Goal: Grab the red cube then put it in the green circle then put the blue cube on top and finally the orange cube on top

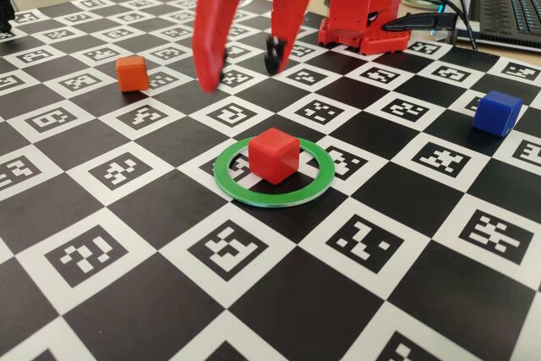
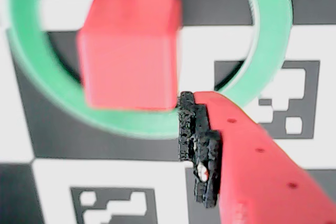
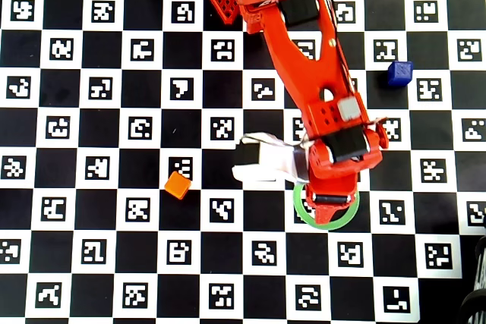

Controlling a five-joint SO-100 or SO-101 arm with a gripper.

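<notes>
The red cube [image 1: 273,155] sits on the mat inside the green circle [image 1: 276,199], slightly toward the ring's far side. My red gripper [image 1: 243,69] hangs above and behind it, open, with nothing between its fingers. The wrist view looks down on the red cube [image 2: 128,51] within the green circle [image 2: 265,51]; one black-padded fingertip [image 2: 200,145] shows at lower right, clear of the cube. The orange cube [image 1: 132,73] lies at the far left, the blue cube [image 1: 496,112] at the right. From overhead the arm hides the red cube; the orange cube [image 3: 177,185] and blue cube [image 3: 399,73] show.
A black-and-white checker mat with printed markers [image 1: 228,247] covers the table. The arm's red base [image 1: 365,2] stands at the back, with cables and a laptop [image 1: 507,6] at the back right.
</notes>
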